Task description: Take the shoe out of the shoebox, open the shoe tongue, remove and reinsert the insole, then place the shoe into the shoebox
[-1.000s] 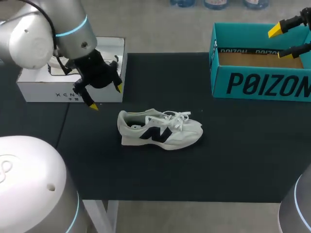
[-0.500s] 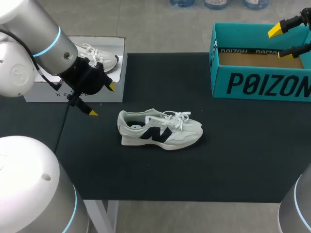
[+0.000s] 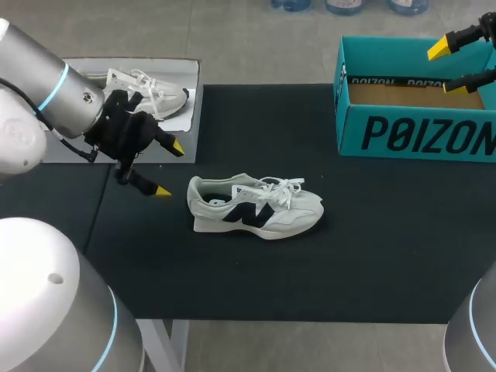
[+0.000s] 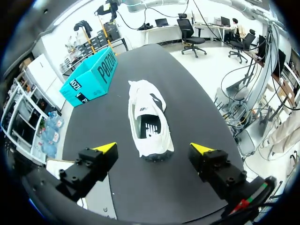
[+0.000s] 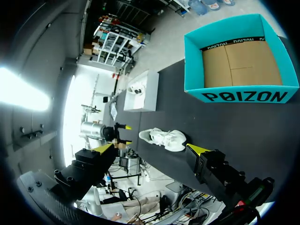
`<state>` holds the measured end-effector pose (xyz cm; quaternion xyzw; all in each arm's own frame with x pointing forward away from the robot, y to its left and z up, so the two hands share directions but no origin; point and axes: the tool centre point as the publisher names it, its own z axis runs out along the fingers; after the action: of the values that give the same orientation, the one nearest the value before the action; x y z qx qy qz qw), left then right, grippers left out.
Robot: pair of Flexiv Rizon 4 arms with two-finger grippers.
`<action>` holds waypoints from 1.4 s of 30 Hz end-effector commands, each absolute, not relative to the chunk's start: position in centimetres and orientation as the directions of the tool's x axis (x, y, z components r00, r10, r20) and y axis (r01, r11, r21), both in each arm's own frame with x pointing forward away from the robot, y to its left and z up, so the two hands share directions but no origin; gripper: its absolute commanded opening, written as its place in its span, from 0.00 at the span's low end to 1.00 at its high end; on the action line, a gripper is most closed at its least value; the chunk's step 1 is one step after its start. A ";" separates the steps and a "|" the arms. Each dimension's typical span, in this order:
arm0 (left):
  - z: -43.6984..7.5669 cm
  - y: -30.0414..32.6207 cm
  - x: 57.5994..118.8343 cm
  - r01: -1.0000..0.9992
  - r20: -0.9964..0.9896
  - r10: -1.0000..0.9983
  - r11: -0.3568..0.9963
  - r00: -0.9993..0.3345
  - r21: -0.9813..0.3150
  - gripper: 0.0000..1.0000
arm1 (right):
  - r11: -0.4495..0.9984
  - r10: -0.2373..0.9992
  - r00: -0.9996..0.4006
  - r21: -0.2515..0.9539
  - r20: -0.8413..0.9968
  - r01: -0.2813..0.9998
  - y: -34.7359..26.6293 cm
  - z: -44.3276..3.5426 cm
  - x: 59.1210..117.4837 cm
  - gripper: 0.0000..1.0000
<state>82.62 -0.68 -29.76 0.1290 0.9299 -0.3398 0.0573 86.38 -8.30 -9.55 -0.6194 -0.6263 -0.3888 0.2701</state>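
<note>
Both agape, empty, L tool (image 3: 170, 168) nr shoe (image 3: 256, 208) heel, R tool (image 3: 445, 67) nr shoebox (image 3: 411, 136) edge

The sneaker (image 3: 256, 208) lies on its sole near the middle of the bench (image 3: 372, 263), heel to the left and toe to the right. The shoebox (image 3: 411, 132) stands well apart behind it at the far right. A second box (image 3: 190, 108) at the far left holds another sneaker (image 3: 151, 87). The left pincer (image 3: 169, 169) sits just left of the heel, in front of that second box, while the right pincer (image 3: 446, 68) hangs over the shoebox's right end.
</note>
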 end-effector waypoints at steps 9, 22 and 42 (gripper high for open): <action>-31.0 -0.3 83.2 0.193 -0.146 0.129 0.724 -0.981 -0.662 1.00 | -0.071 0.567 -0.086 0.153 0.819 0.986 -8.3 -9.6 86.3 1.00; -35.3 0.3 84.7 -0.076 0.054 -0.055 0.655 -0.997 -0.752 1.00 | -0.071 0.567 -0.086 0.153 0.819 0.986 -8.3 -9.6 86.3 1.00; -40.3 -3.9 84.6 -0.073 0.110 0.025 0.601 -0.994 -0.796 1.00 | -0.071 0.567 -0.086 0.153 0.819 0.986 -8.3 -9.6 86.3 1.00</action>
<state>84.37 -3.54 -39.50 -0.0136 0.8958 -0.4408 -0.0548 86.38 -8.29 -9.55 -0.6194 -0.6263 -0.3888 0.2702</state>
